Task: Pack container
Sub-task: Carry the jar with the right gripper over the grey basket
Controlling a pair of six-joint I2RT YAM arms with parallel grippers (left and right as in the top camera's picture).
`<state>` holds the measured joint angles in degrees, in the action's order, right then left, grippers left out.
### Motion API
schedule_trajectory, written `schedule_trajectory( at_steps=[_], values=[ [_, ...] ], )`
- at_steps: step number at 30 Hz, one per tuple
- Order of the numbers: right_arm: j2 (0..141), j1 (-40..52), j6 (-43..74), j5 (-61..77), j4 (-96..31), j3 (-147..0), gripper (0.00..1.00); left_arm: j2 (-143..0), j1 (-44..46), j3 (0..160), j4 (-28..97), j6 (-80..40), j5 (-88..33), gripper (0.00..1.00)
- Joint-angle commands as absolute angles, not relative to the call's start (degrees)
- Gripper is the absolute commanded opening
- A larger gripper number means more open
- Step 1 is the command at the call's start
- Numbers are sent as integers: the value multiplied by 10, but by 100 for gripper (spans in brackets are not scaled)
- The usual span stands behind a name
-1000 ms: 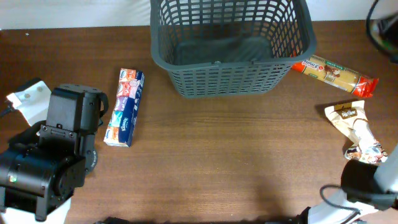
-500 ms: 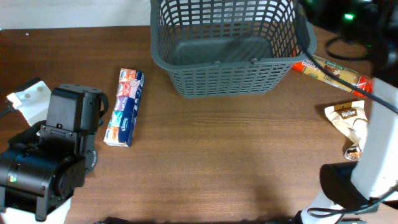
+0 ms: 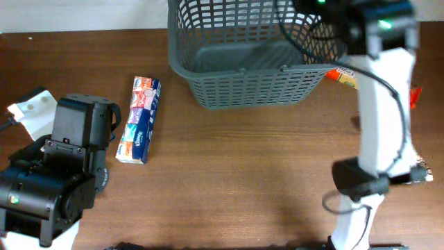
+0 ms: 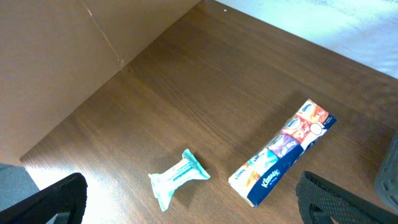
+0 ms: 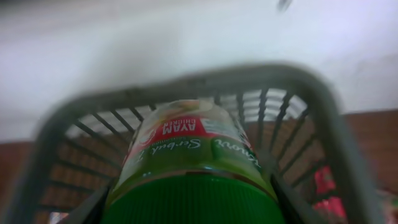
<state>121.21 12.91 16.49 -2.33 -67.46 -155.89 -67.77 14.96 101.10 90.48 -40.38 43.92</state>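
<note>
Right gripper pinches a green-lidded jar, its red label reading AYAM. The container, a dark grey slotted basket, lies just ahead and below, its far rim curving round the jar. In the overhead view it sits at the upper centre, long axis left to right. The right arm reaches over its right end and nothing blocks the drop. An orange snack packet touches its right wall. Left gripper, spread wide, is parked lower left, near a Kleenex tissue pack.
</note>
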Motion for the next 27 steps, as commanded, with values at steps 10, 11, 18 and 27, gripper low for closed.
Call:
schedule_trajectory(
  at_steps=[10, 11, 18, 27],
  values=[
    [1296, 131, 150, -7, -700, -1562, 4, -678, 147, 1016, 905, -411, 441, 100],
    [1296, 131, 150, -7, -708, -1562, 4, -678, 147, 1016, 906, -411, 441, 100],
    [1296, 131, 150, -7, -797, -1562, 4, -678, 147, 1016, 905, -411, 441, 99],
    [1299, 109, 150, -4, -836, -1562, 4, -678, 147, 1016, 905, -411, 441, 99]
  ],
)
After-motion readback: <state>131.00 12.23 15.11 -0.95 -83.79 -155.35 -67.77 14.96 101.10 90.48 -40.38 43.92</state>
